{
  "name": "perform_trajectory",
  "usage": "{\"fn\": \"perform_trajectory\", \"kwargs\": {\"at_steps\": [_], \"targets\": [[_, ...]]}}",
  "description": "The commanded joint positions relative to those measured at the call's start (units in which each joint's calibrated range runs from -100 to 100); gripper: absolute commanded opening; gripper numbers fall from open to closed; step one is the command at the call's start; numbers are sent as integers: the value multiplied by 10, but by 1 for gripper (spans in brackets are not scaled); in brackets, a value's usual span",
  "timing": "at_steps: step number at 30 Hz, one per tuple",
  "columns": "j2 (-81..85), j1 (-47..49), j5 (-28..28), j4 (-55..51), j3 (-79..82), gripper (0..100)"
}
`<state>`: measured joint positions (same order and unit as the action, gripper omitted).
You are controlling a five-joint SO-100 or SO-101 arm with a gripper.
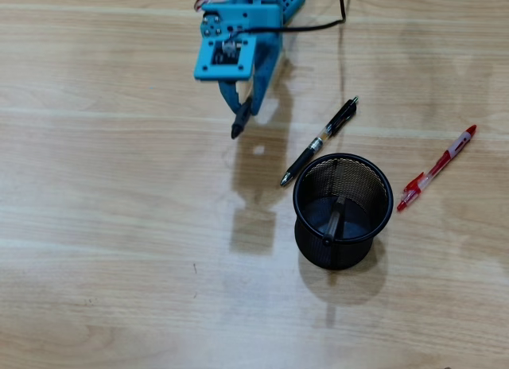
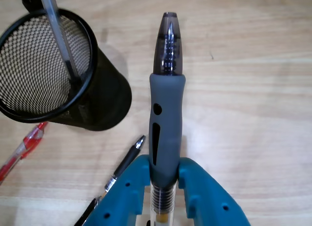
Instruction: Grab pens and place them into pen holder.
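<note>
Pens come to four by my count, all slim ballpoints: one with a grey rubber grip (image 2: 165,123) and a smoky clear tip is clamped between the teal fingers of the claw (image 2: 165,179), pointing straight out ahead of it in the wrist view; in the overhead view that same pen shows only as a short dark stub (image 1: 240,122) poking out below the claw (image 1: 243,106), raised over bare wood. A black pen with a clear middle section (image 1: 320,141) lies flat on the bench (image 1: 95,226) just to the right of the claw in the overhead view, its metal tip almost touching the rim of the pen holder (image 1: 343,211). A red-and-clear pen (image 1: 437,168) lies further off, on the far side of the holder from the claw, its near end close to the rim. The fourth, a dark pen (image 1: 334,219), already leans inside the holder; in the wrist view it stands up as a greyish shaft (image 2: 57,28) resting against the rim, with its upper end cut off by the top edge. The pen holder is a single round black wire-mesh cup with a solid rim, standing upright, ahead and to the left of the claw in the wrist view (image 2: 105,97). The back end of the grasped pen is hidden between the fingers and runs off the bottom of the wrist view; the red pen (image 2: 22,150) is cut off at the left edge there. A black cable (image 1: 318,25) trails from the arm near the top of the overhead view.
</note>
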<state>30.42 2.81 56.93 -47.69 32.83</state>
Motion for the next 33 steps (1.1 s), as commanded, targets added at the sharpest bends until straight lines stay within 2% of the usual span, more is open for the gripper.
{"fn": "perform_trajectory", "kwargs": {"at_steps": [1, 5, 9, 10, 18, 21, 33], "targets": [[39, 30, -3, 30, -36, 2], [15, 74, -3, 92, -82, 2], [-33, 123, -5, 197, -117, 2], [-58, 142, -19, 266, -133, 2], [-173, 188, -60, 568, -176, 2], [-198, 196, -59, 598, -176, 2], [-264, 211, -56, 600, -162, 2]]}}
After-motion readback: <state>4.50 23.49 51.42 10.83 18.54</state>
